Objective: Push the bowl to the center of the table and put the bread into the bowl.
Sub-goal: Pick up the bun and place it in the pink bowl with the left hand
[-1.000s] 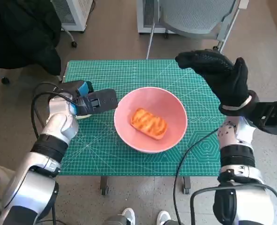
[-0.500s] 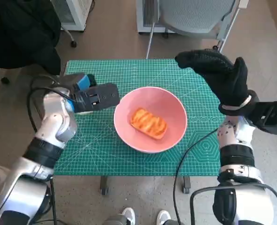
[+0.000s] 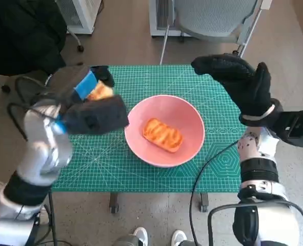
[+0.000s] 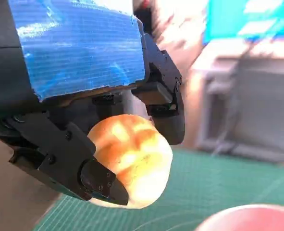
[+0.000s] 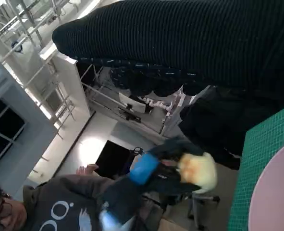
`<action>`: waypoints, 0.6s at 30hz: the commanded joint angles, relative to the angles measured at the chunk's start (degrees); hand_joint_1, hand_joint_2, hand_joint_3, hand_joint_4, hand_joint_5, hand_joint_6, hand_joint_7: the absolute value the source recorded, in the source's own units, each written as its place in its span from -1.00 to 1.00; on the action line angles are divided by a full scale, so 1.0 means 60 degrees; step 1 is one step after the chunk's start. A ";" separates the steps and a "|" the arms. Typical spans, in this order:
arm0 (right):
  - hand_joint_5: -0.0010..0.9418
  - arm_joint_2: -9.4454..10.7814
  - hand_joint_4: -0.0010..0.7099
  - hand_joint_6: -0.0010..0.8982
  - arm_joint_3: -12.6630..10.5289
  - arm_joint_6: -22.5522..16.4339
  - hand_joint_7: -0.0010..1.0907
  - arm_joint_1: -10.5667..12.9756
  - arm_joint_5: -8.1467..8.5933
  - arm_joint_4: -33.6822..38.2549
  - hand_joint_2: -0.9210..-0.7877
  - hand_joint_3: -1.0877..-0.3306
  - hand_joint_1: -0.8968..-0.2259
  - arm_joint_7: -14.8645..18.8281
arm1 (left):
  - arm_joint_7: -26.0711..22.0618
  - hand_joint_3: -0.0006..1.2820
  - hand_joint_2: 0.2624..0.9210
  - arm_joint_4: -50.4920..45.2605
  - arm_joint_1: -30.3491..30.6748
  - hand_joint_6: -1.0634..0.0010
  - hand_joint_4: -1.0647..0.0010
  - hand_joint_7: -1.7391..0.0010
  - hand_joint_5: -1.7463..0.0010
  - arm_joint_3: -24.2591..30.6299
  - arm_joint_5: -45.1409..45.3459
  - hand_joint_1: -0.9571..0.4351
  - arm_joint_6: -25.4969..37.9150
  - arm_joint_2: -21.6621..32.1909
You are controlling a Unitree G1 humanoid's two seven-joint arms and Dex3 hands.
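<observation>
Head view: we see left hand (image 3: pixel 92 105) raised, fingers clamped on bread roll (image 3: pixel 100 91) beside the pink bowl (image 3: pixel 164 130) mid-table, another bread piece (image 3: pixel 163 135) inside; right hand (image 3: pixel 238 82) hovers, fingers apart. Left wrist: fingers (image 4: pixel 163 103) pinch the roll (image 4: pixel 129 166). Right wrist: glove (image 5: pixel 190 43) empty.

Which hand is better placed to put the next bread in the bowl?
Left. The left hand already grips a bread roll, lifted just beside the pink bowl. The right hand hovers over the table's far right, holding nothing.
</observation>
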 commanded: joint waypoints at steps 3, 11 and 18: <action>-0.99 0.0085 -0.41 -0.41 0.0004 0.0057 -1.00 0.0078 -0.0033 0.0141 -1.00 -0.23 -0.45 0.0014 | 0.0208 -0.31 0.33 -0.1133 0.0170 -0.46 -0.22 -0.04 -0.62 0.0198 0.0183 0.38 -0.0702 -0.0128; -0.99 0.0064 -0.40 -0.41 0.0009 -0.0007 -1.00 0.0063 -0.0053 0.0135 -1.00 -0.24 -0.43 0.0010 | 0.0514 -0.87 0.85 -0.1395 0.0045 -0.38 -0.43 -0.16 -0.31 0.0006 0.0380 0.38 -0.1371 -0.0723; -0.99 -0.0003 -0.40 -0.41 0.0009 -0.0038 -1.00 0.0082 -0.0051 0.0081 -1.00 -0.26 -0.42 0.0053 | 0.0870 -0.88 0.90 -0.0889 -0.0155 -0.51 -0.26 0.02 -0.51 -0.0324 0.0498 0.38 -0.2102 -0.1312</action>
